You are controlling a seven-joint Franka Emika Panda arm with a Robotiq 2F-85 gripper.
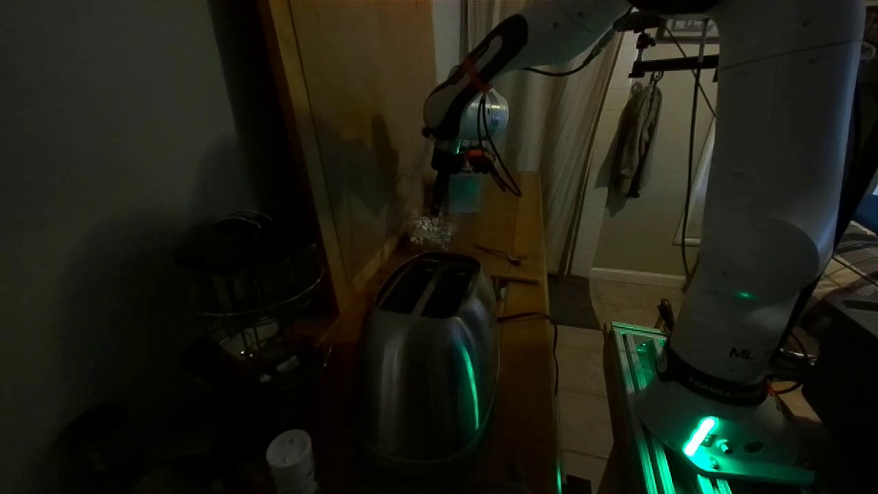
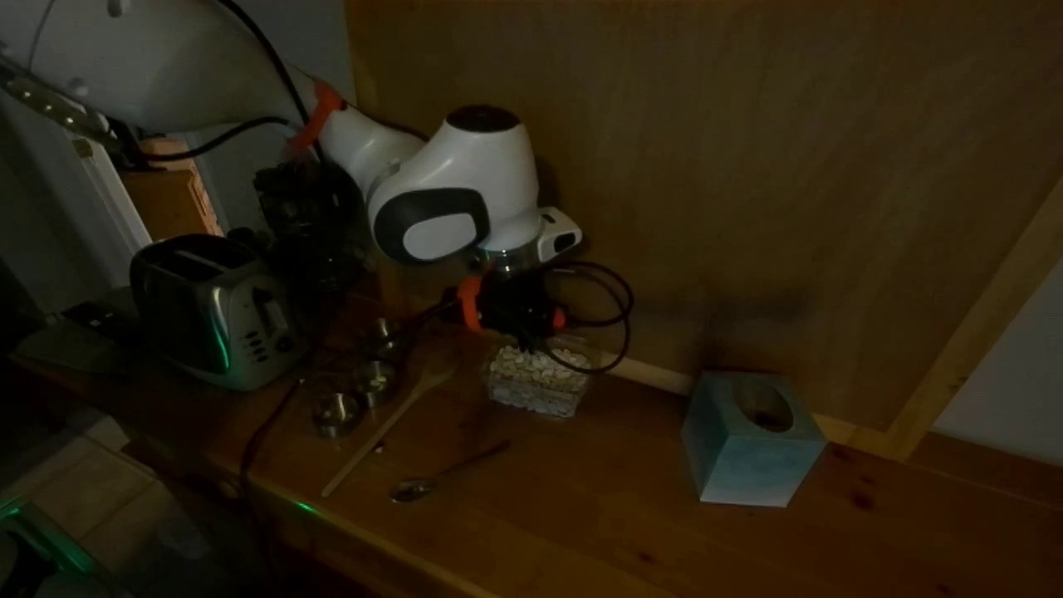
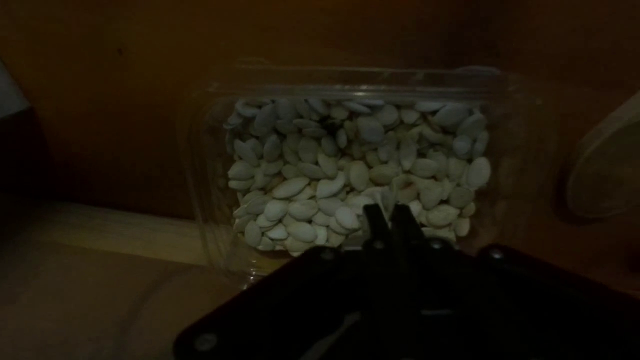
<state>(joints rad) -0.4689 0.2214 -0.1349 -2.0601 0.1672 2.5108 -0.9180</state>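
A clear plastic container [image 3: 350, 90] full of pale seeds [image 3: 300, 210] lies below my gripper in the wrist view. The container also shows in both exterior views [image 1: 431, 233] [image 2: 536, 400], on the wooden counter close to the wooden panel. My black gripper [image 3: 385, 210] points down over the container, its fingertips nearly together. One or more pale seeds stand upright between the tips and look pinched. The tips are at or just above the seeds; the exact height is hard to tell in the dim light. In an exterior view, the gripper [image 2: 529, 342] is partly hidden by looped cables.
A blue tissue box [image 2: 751, 465] stands farther along the counter. A wooden spoon [image 2: 390, 428], a metal spoon [image 2: 415, 488] and small metal cups [image 2: 335, 414] lie near the container. A metal toaster [image 1: 429, 377] with a cord stands beyond the cups. The wooden panel [image 2: 747, 208] rises behind.
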